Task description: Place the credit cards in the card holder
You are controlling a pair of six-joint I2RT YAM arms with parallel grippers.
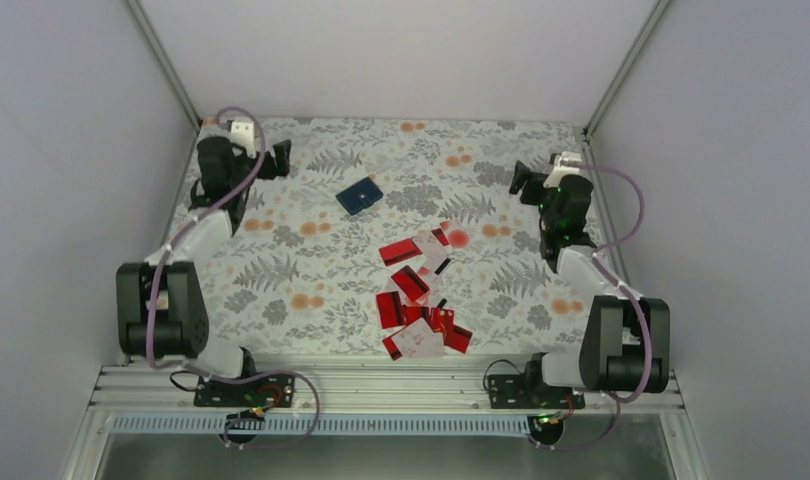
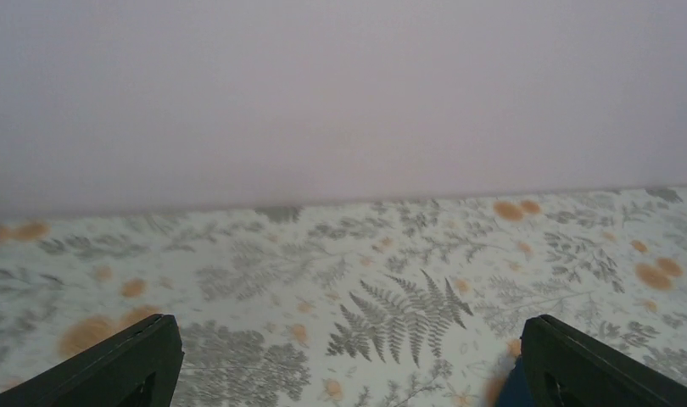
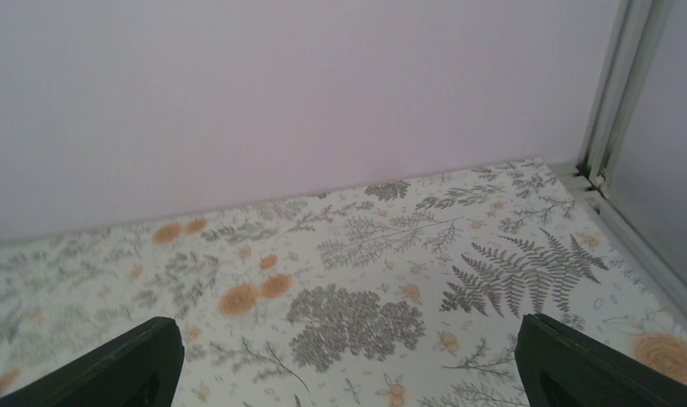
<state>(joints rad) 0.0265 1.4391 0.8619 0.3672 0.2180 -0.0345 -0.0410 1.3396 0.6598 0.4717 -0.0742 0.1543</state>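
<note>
The card holder [image 1: 359,196], a closed dark navy square, lies on the fern-print table at the back centre. A blurred navy sliver of it [image 2: 508,392] shows beside my left gripper's right finger. The credit cards [image 1: 417,298], mostly red with a few white, lie scattered in a loose pile from the middle towards the front. No cards show in either wrist view. My left gripper [image 1: 277,158] is open and empty at the back left, left of the holder; its jaws [image 2: 349,377] stand wide apart. My right gripper [image 1: 522,180] is open and empty at the back right [image 3: 349,377].
Pale walls enclose the table on three sides. A metal frame post [image 3: 607,110] stands in the back right corner. The arm bases sit on an aluminium rail [image 1: 381,385] at the near edge.
</note>
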